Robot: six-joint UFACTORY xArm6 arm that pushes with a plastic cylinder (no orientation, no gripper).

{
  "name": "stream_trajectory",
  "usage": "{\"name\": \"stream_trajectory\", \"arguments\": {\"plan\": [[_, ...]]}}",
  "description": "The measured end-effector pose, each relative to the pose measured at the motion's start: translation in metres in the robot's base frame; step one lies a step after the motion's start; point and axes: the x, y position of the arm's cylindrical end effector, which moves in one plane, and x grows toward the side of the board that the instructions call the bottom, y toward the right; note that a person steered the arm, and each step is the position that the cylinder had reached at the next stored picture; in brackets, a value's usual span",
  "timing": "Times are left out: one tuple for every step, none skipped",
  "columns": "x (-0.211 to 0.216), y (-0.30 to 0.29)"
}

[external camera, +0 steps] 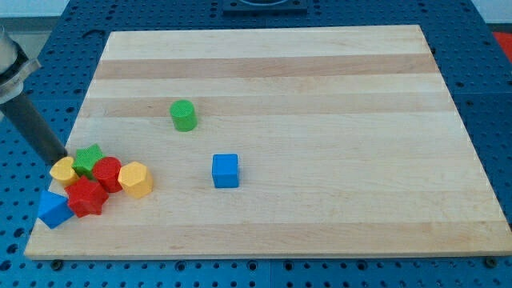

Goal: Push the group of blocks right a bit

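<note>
At the view's lower left: my tip [59,158] met the board, at the left edge of the clustered blocks.
Rod: a straight dark shaft slanted down from the view's upper left corner, crossing the blue pegboard surface [32,48] before reaching the wooden board [320,96].
Tool state: a plain rod with no jaws to spread or press together; it pinched nothing, and its end sat against or just beside the yellow block [63,171], though actual contact could not be told.
Nearest blocks: the yellow block lay directly below my tip; the green star [89,158] lay just to its right, touching the yellow block.
Group of blocks: six pieces packed together near the board's lower left corner, close to its left edge.
Group, centre: a red rounded block [107,174] sat below the green star, with a red star [86,197] below and left of it.
Group, right end: a yellow hexagonal block [136,179] touched the red rounded block on its right side.
Group, bottom left: a blue block [54,209], angular in shape, rested against the red star, almost at the board's corner.
Loose blocks: a green cylinder [183,115] stood well apart, toward the view's upper middle; a blue cube [226,170] stood apart below and to the right of it.
</note>
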Motion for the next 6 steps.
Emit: {"name": "stream_trajectory", "arguments": {"plan": [[0.021, 0.000], [0.035, 0.009], [0.035, 0.044], [0.022, 0.060], [-0.004, 0.060], [-0.017, 0.072]]}}
